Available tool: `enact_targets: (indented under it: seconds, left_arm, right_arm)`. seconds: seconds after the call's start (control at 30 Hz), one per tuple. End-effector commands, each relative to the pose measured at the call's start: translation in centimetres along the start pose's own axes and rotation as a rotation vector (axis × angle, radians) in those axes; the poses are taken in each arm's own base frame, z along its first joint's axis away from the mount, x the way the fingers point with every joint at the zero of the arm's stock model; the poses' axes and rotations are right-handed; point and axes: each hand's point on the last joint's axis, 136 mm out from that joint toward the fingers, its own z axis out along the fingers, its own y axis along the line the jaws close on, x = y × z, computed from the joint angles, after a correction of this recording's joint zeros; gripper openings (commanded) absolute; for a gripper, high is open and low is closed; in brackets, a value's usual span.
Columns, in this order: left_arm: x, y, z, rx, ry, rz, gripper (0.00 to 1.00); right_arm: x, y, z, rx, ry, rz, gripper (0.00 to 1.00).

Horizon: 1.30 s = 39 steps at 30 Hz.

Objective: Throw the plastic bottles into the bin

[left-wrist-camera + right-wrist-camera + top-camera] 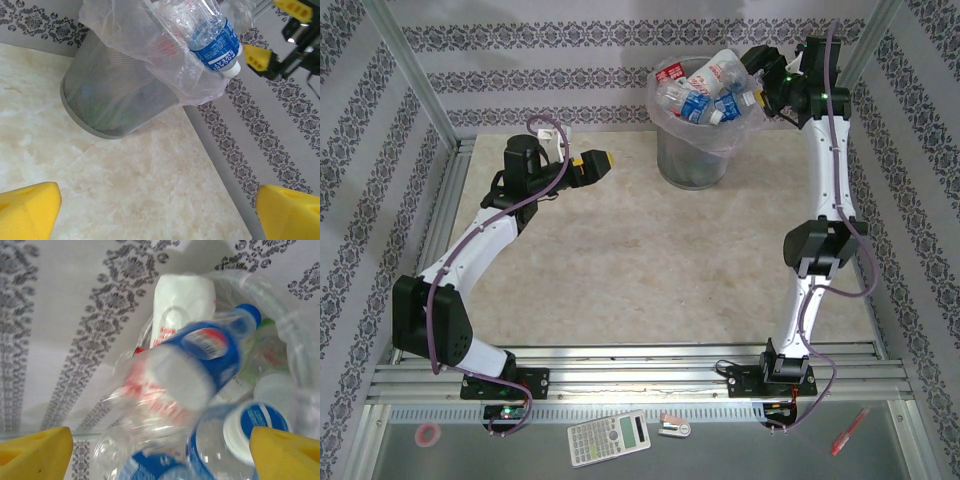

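Honestly, a lot of this is hard to read. The bin (692, 160) stands at the back of the table (620, 260), heaped with plastic bottles (705, 90). Its mesh and its bag (150, 55) blur whatever lies deeper in. From the right wrist the nearest one, a blurred bottle (200, 365) with a blue label, is too smeared for us to read its print. The bottles under it are cut off at the frame edge.

Right gripper (160, 457): the jaws are spread wide, with a yellow tip in each bottom corner of its own view, and they clamp nothing. The blurred bottle sits beyond and between the tips, touching neither as far as we can tell. It lies on a diagonal, with its blue cap toward the upper right and its base lower left, nearer the camera. From above, this gripper hangs over the bin's right rim.

Left gripper (160, 212) is wide open too and empty, over the table, well apart from the bin. From its wrist we see a blue-labelled bottle (215, 45) poking out over the rim. Its long axis slants from upper left, with the white cap pointing down-right.
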Motion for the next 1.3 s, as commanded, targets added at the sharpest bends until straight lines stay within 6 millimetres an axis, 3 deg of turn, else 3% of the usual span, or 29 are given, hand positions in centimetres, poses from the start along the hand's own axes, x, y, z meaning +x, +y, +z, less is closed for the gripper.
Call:
enact_targets:
  seconds: [0.0, 0.57, 0.77, 0.9, 1.07, 1.27]
  left_arm:
    - [-0.5, 0.3, 0.6, 0.019, -0.018, -0.015, 1.00]
    - [-0.2, 1.1, 1.0, 0.004, -0.022, -0.017, 1.00]
    - [-0.5, 3.7, 0.2, -0.092, -0.066, -0.022, 1.00]
    - [-0.7, 6.9, -1.6, -0.233, -0.093, -0.001, 1.00]
    - [-1.2, 10.9, -5.9, -0.464, -0.172, 0.093, 1.00]
    - [-0.2, 17.2, -12.2, -0.831, -0.233, 0.187, 1.00]
  right_arm:
    - [0.9, 4.8, -4.5, -0.097, -0.024, -0.131, 0.91]
    - [3.3, 6.0, -8.7, -0.107, -0.027, -0.205, 0.93]
    - [5.8, 5.2, -11.4, -0.057, -0.065, -0.351, 0.98]
    - [8.4, 1.8, -13.5, 0.028, -0.097, -0.456, 0.98]
    - [11.7, -5.7, -15.7, 0.202, -0.151, -0.541, 0.98]
    - [14.8, -15.0, -15.2, 0.341, -0.203, -0.629, 0.98]
